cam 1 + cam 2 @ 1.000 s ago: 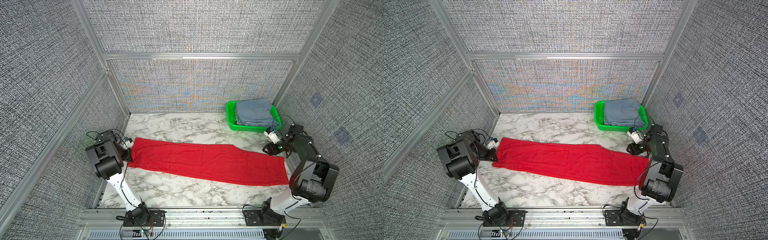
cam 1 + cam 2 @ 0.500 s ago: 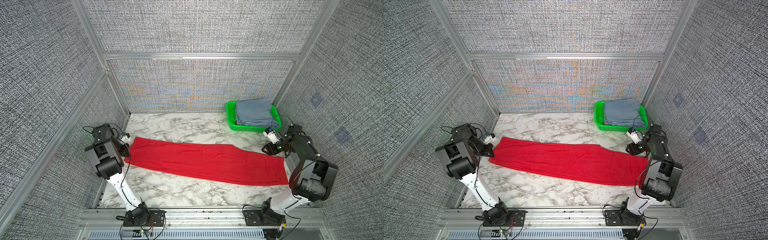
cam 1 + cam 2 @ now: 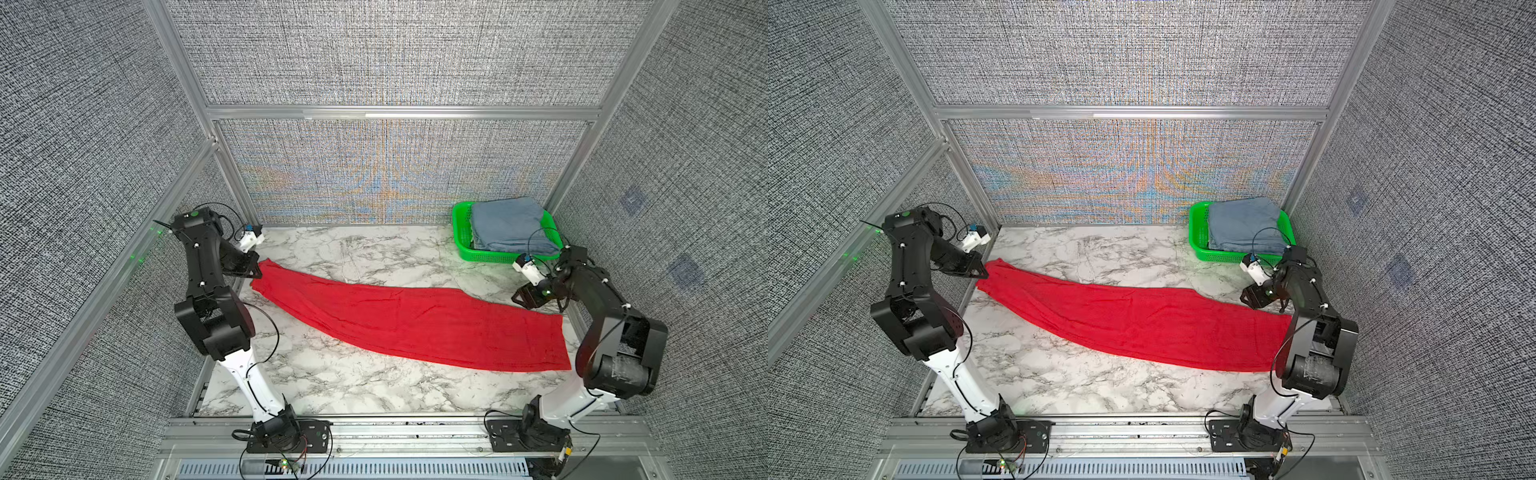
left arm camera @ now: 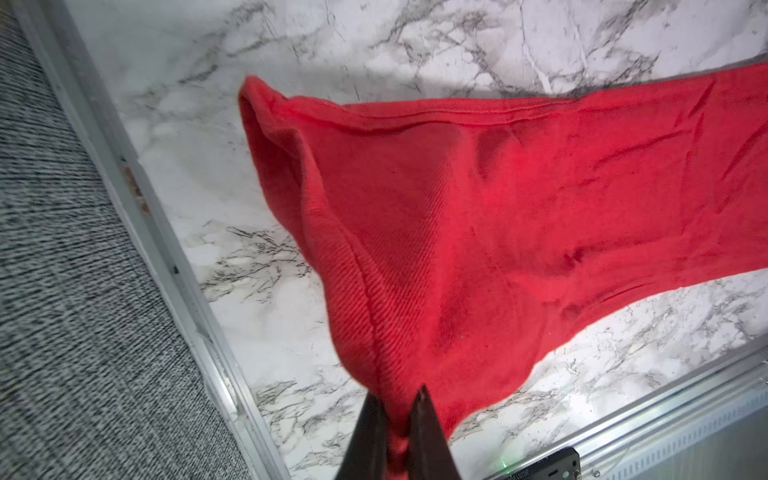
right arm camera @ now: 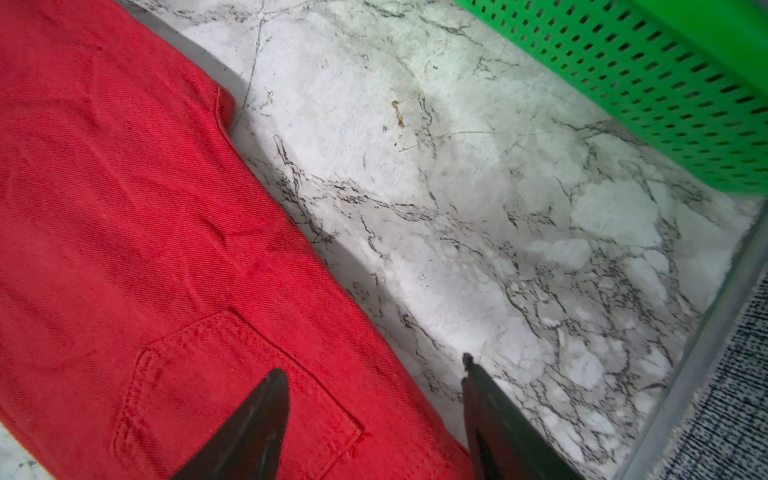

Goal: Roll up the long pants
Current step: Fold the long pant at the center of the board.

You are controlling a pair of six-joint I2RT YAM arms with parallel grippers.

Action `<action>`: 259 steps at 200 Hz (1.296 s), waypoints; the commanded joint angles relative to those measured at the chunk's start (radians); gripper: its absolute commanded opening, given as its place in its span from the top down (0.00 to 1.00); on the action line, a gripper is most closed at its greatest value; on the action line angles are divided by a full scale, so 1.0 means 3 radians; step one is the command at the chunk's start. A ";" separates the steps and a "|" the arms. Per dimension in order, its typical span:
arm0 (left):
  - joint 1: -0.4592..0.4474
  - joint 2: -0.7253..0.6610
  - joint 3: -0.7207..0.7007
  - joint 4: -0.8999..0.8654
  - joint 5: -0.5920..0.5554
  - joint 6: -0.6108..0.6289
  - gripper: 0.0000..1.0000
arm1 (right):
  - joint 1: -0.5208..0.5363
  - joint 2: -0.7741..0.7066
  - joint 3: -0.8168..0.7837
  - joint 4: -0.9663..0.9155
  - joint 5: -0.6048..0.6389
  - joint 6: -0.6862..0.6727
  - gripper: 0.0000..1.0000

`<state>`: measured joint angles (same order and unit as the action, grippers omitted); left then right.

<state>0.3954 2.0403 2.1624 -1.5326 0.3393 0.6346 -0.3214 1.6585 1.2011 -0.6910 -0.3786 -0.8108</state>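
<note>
Your left gripper (image 4: 397, 392) is pinched on the hem end of the red long pants (image 3: 407, 320), holding that end up off the marble table (image 3: 374, 253) at the far left. The pants stretch across to the right. There your right gripper (image 5: 373, 365) is spread wide at their far edge, beside the back pocket (image 5: 232, 390) and near the green basket (image 3: 461, 237).
</note>
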 commanded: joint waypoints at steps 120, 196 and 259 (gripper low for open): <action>0.0467 0.0366 0.1227 -0.0296 -0.0359 -0.0281 0.98 | 0.0129 0.0086 -0.0046 -0.0039 0.0004 -0.0016 0.31; 0.0405 0.0236 0.1330 -0.0329 0.0051 -0.0016 0.98 | 0.0201 0.0100 -0.0069 -0.0005 -0.0016 0.0023 0.31; 0.0087 0.0261 0.0652 -0.0238 0.0294 0.0110 0.98 | 0.0345 0.0101 -0.0046 -0.0012 0.0035 0.0075 0.31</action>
<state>0.4404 2.1040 2.3928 -1.6119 0.3618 0.6445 -0.2279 1.6901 1.1820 -0.6914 -0.3729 -0.8009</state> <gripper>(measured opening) 0.118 0.693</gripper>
